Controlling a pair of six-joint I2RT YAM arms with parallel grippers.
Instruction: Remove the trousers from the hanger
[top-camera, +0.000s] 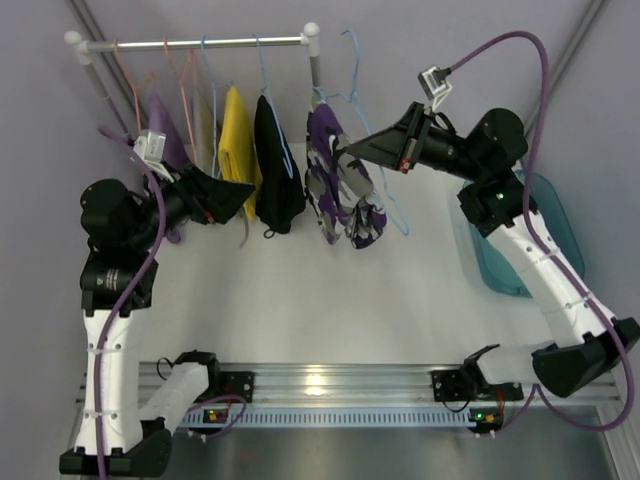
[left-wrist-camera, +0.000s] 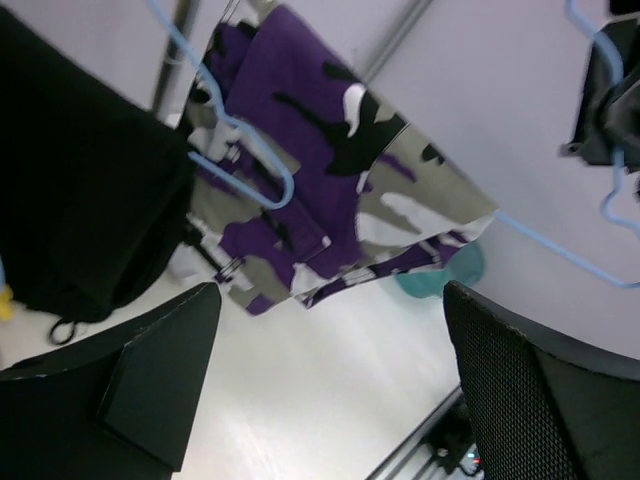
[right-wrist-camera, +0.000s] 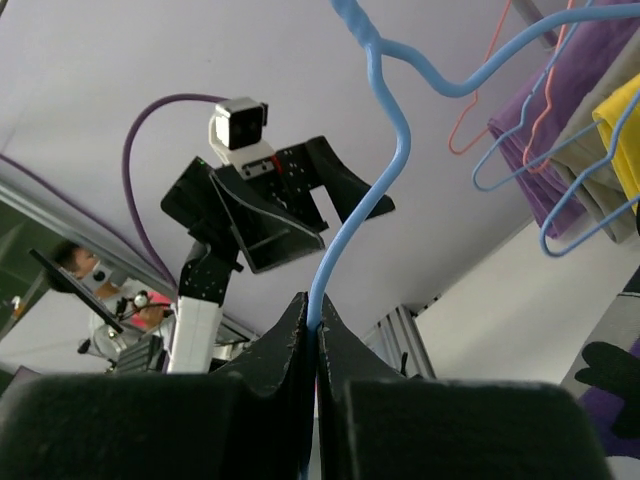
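Note:
The camouflage trousers (top-camera: 340, 195) in purple, white and dark patches hang on a light blue hanger (top-camera: 352, 60). The hanger's hook stands just right of the rail's end post. My right gripper (top-camera: 342, 150) is shut on that hanger's wire (right-wrist-camera: 345, 230), with the wire pinched between its fingertips (right-wrist-camera: 300, 330). The black trousers (top-camera: 278, 170) hang on the rail to the left of the camouflage pair. My left gripper (top-camera: 245, 195) is open and empty, raised beside the black trousers. In the left wrist view the camouflage trousers (left-wrist-camera: 330, 170) and black trousers (left-wrist-camera: 80, 200) hang beyond my open fingers (left-wrist-camera: 150, 380).
The rail (top-camera: 200, 43) at the back also carries a yellow garment (top-camera: 237, 140), a lilac one (top-camera: 165, 135) and a grey-beige one. A teal bin (top-camera: 525, 245) sits at the table's right edge, behind the right arm.

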